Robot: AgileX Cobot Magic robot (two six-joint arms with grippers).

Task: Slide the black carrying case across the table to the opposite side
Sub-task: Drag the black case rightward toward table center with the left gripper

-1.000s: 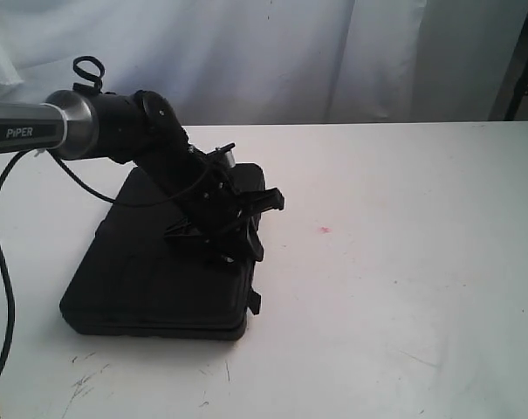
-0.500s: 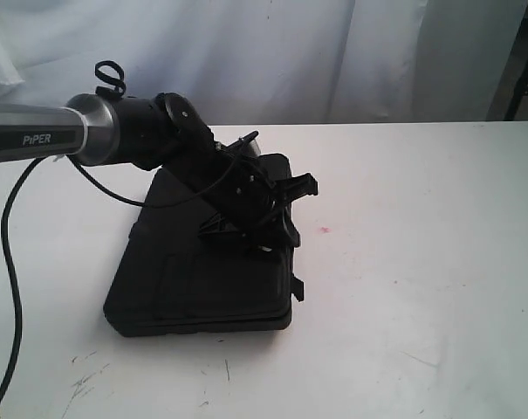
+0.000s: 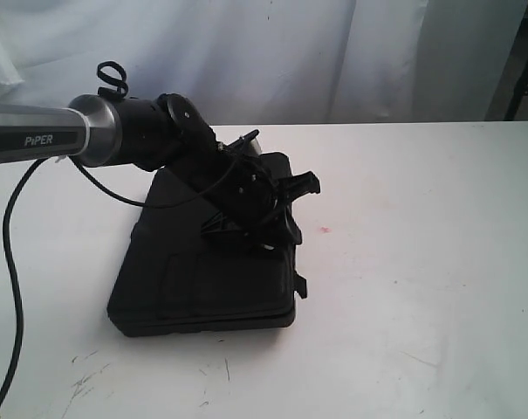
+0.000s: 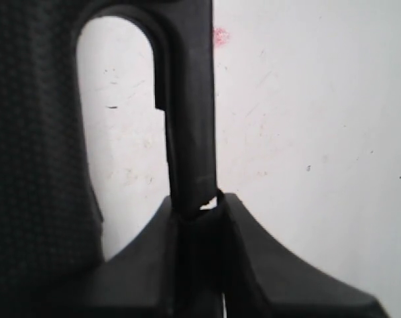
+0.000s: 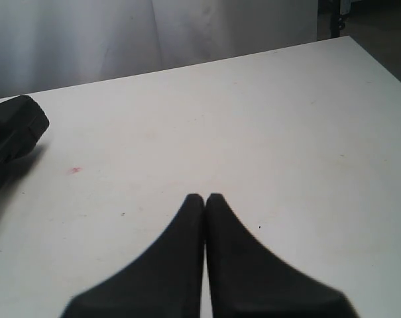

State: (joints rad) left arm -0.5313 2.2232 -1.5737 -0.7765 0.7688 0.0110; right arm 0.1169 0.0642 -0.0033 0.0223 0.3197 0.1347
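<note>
The black carrying case [image 3: 194,284] lies flat on the left half of the white table [image 3: 421,279]. My left gripper [image 3: 277,234] comes down at the case's right edge and is shut on the case's handle [image 4: 190,126], a black bar that runs between the fingers in the left wrist view, where the gripper [image 4: 199,207] pinches its end. The textured case body [image 4: 34,146] fills one side of that view. My right gripper [image 5: 205,197] is shut on nothing, well above bare table, out of the exterior view. One case corner [image 5: 11,129] shows in the right wrist view.
A small red mark [image 3: 324,230] lies on the table just right of the case. Dark scuffs [image 3: 85,380] mark the front left. A white curtain [image 3: 290,52] hangs behind the far edge, and a dark stand [image 3: 524,78] is at the back right.
The left gripper has pulled the case to the right by a few centimetres since a second ago. Over the last half second it has barely moved.
</note>
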